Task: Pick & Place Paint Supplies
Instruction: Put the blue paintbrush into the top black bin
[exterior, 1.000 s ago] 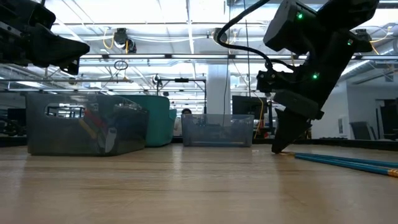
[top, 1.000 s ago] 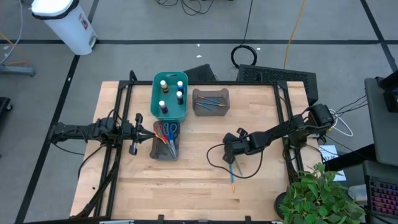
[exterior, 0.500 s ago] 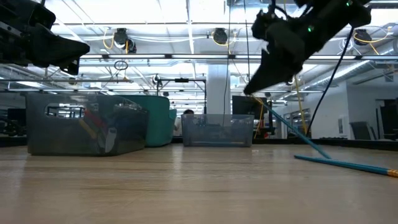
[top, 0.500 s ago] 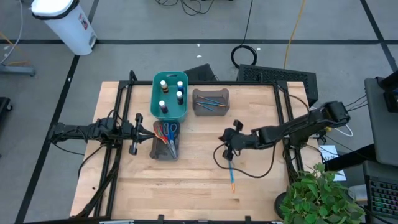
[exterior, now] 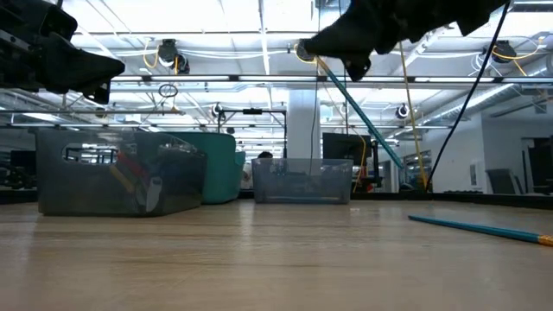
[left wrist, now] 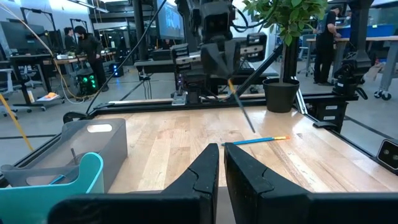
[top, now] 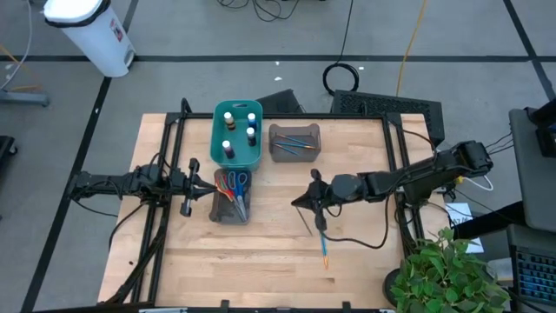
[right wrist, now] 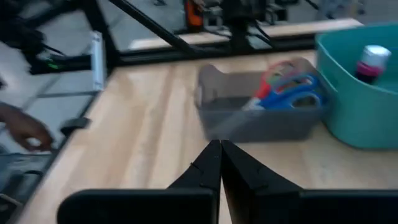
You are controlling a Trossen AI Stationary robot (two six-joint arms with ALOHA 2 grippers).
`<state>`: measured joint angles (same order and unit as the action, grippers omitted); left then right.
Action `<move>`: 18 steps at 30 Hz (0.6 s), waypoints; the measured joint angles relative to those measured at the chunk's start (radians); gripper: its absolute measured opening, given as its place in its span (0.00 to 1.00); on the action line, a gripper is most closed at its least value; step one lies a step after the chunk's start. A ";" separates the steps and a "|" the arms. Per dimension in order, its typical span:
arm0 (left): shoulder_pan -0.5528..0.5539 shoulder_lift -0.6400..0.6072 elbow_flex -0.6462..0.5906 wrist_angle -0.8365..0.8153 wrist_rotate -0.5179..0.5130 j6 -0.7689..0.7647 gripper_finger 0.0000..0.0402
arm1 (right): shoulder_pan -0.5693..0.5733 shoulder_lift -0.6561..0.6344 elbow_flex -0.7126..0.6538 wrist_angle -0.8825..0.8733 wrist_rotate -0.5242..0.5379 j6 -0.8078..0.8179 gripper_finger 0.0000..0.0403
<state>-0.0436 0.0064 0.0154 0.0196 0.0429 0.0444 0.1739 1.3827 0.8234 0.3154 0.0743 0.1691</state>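
My right gripper (top: 303,203) is raised over the table's middle, shut on a thin blue brush (exterior: 361,117) that slants down from it. A second blue brush with an orange end (top: 324,249) lies flat on the wood nearer the front edge. Scissors (top: 233,185) stand in the near grey bin (top: 228,211), white-capped paint bottles (top: 229,132) in the teal bin (top: 216,139), and more brushes (top: 294,142) lie in the far grey bin (top: 294,155). My left gripper (left wrist: 221,155) rests shut at the table's left, level, beside the scissors bin. My right gripper pinches the blue brush by its upper end (exterior: 322,69) between its two shut fingers. The fingers come nearly level from the table's right. The brush hangs slanting below them, its lower end (exterior: 399,161) lifted clear of the table.
A potted plant (top: 452,274) stands at the near right corner. Black frame rails (top: 169,148) run along the table's left and right sides. Bare wood lies between the bins and the front edge.
My right gripper has risen from the table top and tipped from pointing down to nearly level, drifting slightly toward the left. The brush came up with it: first its held end rose while the other end stayed on the wood, then the whole brush lifted clear.
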 joint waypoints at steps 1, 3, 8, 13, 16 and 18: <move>0.000 0.000 0.000 0.000 0.000 0.000 0.08 | -0.004 0.000 0.000 0.015 -0.026 -0.005 0.00; 0.000 0.000 0.000 0.000 0.000 0.000 0.08 | -0.010 0.000 0.000 0.037 -0.077 -0.012 0.00; 0.000 0.000 0.000 0.000 0.000 0.000 0.08 | -0.011 0.000 0.000 0.085 -0.233 -0.058 0.00; 0.000 0.000 0.000 0.000 0.000 0.000 0.08 | -0.007 0.000 0.000 0.129 -0.392 -0.110 0.00; 0.000 0.000 0.000 0.000 0.000 0.000 0.08 | 0.000 0.000 0.000 0.154 -0.477 -0.143 0.00; 0.000 0.000 0.000 0.000 0.000 0.000 0.08 | 0.006 0.000 0.000 0.176 -0.539 -0.157 0.00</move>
<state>-0.0433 0.0063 0.0154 0.0196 0.0429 0.0444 0.1802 1.3827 0.8238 0.4912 -0.4651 0.0120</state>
